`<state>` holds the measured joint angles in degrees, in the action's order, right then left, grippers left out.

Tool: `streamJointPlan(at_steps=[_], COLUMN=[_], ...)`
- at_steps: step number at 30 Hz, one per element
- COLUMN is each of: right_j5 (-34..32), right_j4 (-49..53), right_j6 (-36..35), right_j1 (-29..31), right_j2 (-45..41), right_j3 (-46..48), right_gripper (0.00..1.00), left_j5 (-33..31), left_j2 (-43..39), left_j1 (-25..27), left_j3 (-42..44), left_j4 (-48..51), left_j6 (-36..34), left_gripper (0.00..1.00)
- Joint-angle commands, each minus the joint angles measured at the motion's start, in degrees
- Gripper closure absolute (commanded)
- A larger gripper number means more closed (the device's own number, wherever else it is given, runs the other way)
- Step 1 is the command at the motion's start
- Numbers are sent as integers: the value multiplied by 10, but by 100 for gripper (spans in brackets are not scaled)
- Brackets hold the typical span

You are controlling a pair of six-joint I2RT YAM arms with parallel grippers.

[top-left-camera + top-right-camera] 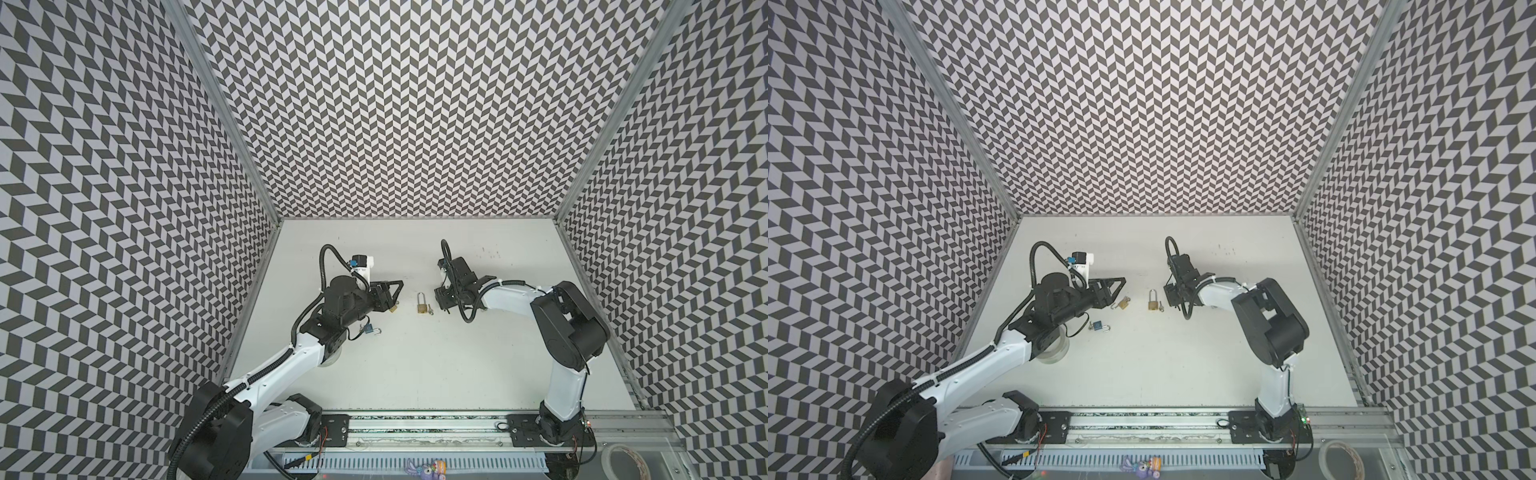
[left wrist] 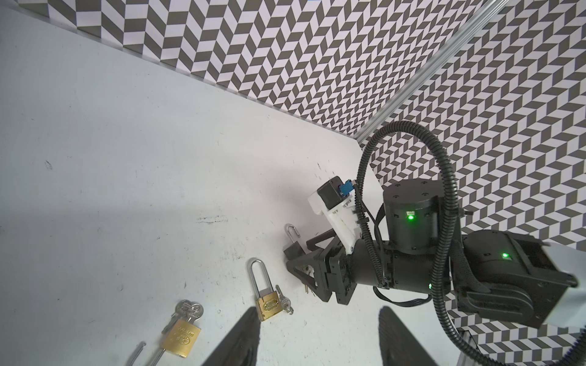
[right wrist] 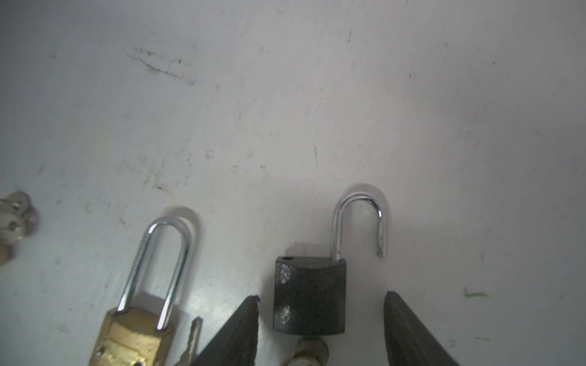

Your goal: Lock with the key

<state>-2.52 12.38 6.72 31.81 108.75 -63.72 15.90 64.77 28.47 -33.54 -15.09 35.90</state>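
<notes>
– Four padlocks lie on the table [image 1: 415, 374], and you're over the one that matters. The black padlock [image 3: 309, 304] lies flat under your right gripper [image 3: 320, 299], just beside the long-shackled brass padlock [image 3: 136, 336].

– Have I got hold of it?

– Not yet, going by the wrist view. Your fingers [image 3: 241, 329] stand apart astride its body. Bare table shows on either side, more of it on the side where the shackle's free end hangs. I'd say you're at the grasp step.

– And my other arm?

– Your left gripper [image 2: 318, 312] hangs near the small brass padlock [image 2: 180, 337], fingers wide with nothing between them.

– What comes after the squeeze?

– Look at the shackle [image 3: 361, 202]. It's raised and swung outward, so its free end is off the side of the body, away from the hole [image 3: 287, 258] in the top. It'll want turning round over that hole and pressing down. A pale key head [image 3: 309, 351] seems to sit at the keyhole end, between your fingers. Close squarely on the body's flanks so you don't knock it. After that your left can come for the shackle or the key; I can't tell from here which suits better.
</notes>
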Motion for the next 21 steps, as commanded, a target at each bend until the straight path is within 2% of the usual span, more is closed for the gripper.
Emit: streamJointPlan(at_steps=[1, 6, 21], right_j5=[-4, 5, 2], right_j4=[5, 7, -15], right_j6=[-10, -11, 9], right_j1=[2, 3, 4], right_j2=[19, 25, -48], right_j3=[-11, -3, 61], right_gripper=[44, 55, 74], left_j5=[-6, -11, -9], left_j2=[-8, -7, -10], left_j1=[-2, -2, -20], left_j3=[9, 11, -1], left_j4=[9, 10, 14], left_j6=[2, 0, -3], left_gripper=[40, 40, 40])
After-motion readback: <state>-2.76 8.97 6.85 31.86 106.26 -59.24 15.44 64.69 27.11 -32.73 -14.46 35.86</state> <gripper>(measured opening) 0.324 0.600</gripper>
